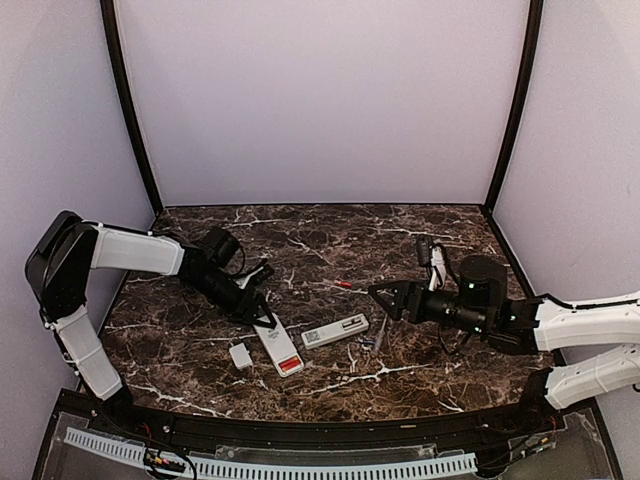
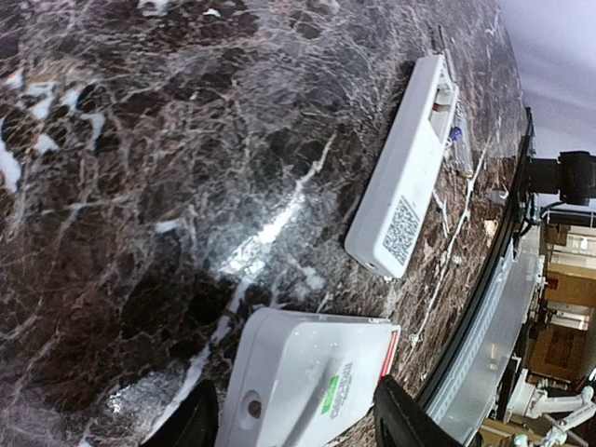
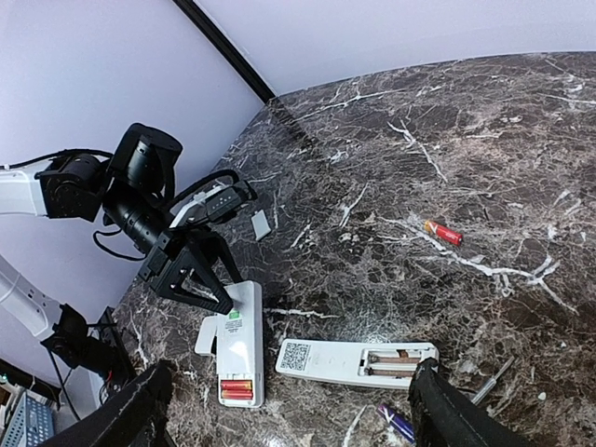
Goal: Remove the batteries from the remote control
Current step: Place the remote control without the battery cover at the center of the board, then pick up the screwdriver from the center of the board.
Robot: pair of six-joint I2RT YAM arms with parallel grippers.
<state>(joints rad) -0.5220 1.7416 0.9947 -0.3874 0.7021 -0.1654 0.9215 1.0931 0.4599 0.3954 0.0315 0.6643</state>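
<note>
Red batteries (image 3: 237, 388) sit in the uncovered compartment at the near end of the first remote (image 3: 239, 335). A loose red cell (image 3: 442, 231) lies well apart on the marble table (image 3: 521, 121), and a darker cell (image 3: 396, 421) lies just beside the second remote (image 3: 358, 361). The left gripper (image 2: 298, 424), jaws spread, flanks the first remote's far end, though contact cannot be told. The right gripper (image 1: 378, 300) hangs wide apart and holds nothing, and a small white cover (image 1: 240, 355) lies beside the first remote.
</note>
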